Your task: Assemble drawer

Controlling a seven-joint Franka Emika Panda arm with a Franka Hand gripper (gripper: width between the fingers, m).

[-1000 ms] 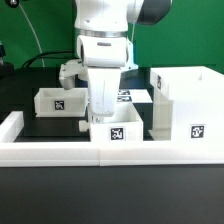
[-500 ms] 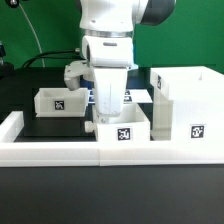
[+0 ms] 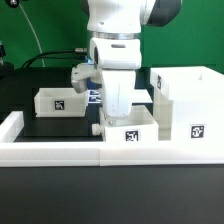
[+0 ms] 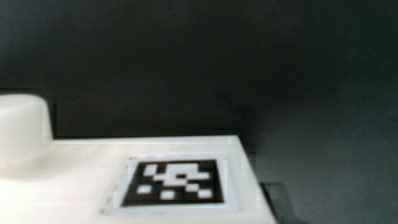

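My gripper (image 3: 120, 108) reaches down into a small white open-top tray (image 3: 132, 133) at the front and is shut on its wall. The fingertips are hidden behind the tray. The tray's marker faces the camera, and its right side is close to the large hollow casing (image 3: 190, 100) on the exterior view's right. A second small tray (image 3: 58, 100) stands apart on the exterior view's left. In the wrist view I see the held tray's white face (image 4: 80, 170) with its marker (image 4: 178, 182) and a round white knob (image 4: 18, 130).
A low white border rail (image 3: 55, 150) runs along the front, just before the held tray, and turns back at the exterior view's left end. The marker board (image 3: 95, 97) lies behind the arm, mostly hidden. The table top is black (image 4: 214, 60).
The gripper and the small front tray have slid together toward the exterior view's right, closer to the large casing. The left tray and the casing have not moved.
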